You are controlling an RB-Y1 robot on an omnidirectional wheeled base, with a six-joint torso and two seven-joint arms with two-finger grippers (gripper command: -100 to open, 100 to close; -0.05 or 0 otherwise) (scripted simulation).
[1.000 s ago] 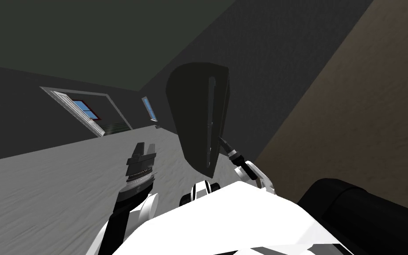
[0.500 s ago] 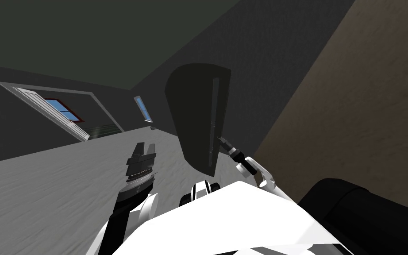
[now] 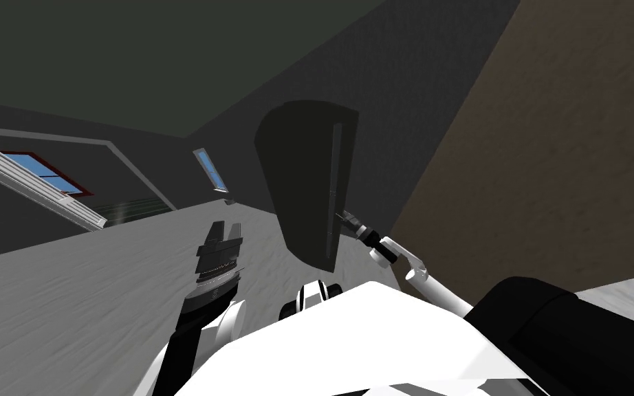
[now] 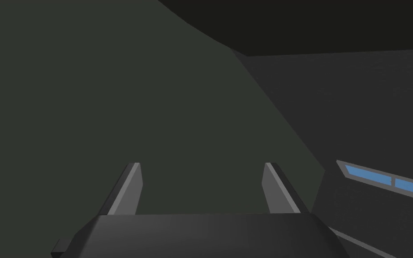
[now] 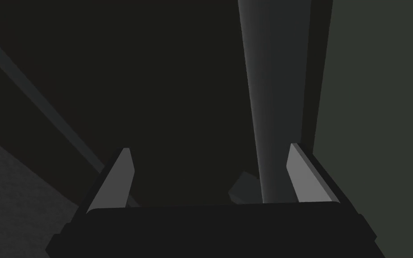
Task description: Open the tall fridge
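Observation:
The tall fridge (image 3: 305, 179) is a dark upright block in the middle of the head view, with a long thin vertical handle (image 3: 336, 185) near its right edge. My right gripper (image 3: 340, 217) reaches the lower part of that handle. In the right wrist view the gripper (image 5: 208, 148) is open, and the grey handle bar (image 5: 277, 112) rises between its fingers, close to one finger (image 5: 306, 172) and in front of the dark door (image 5: 156, 89). My left gripper (image 3: 221, 230) is raised left of the fridge, open with nothing between its fingers (image 4: 129, 188).
A brown wall (image 3: 556, 165) stands to the right of the fridge and a dark wall (image 3: 405, 96) behind it. Grey floor (image 3: 68, 302) spreads to the left. A white door frame with a window (image 3: 34, 175) is at the far left.
The whole head view has swung: the doorway and windows slid left and the brown wall widened. My right arm now stretches out further, its gripper staying at the handle. The left arm is unchanged.

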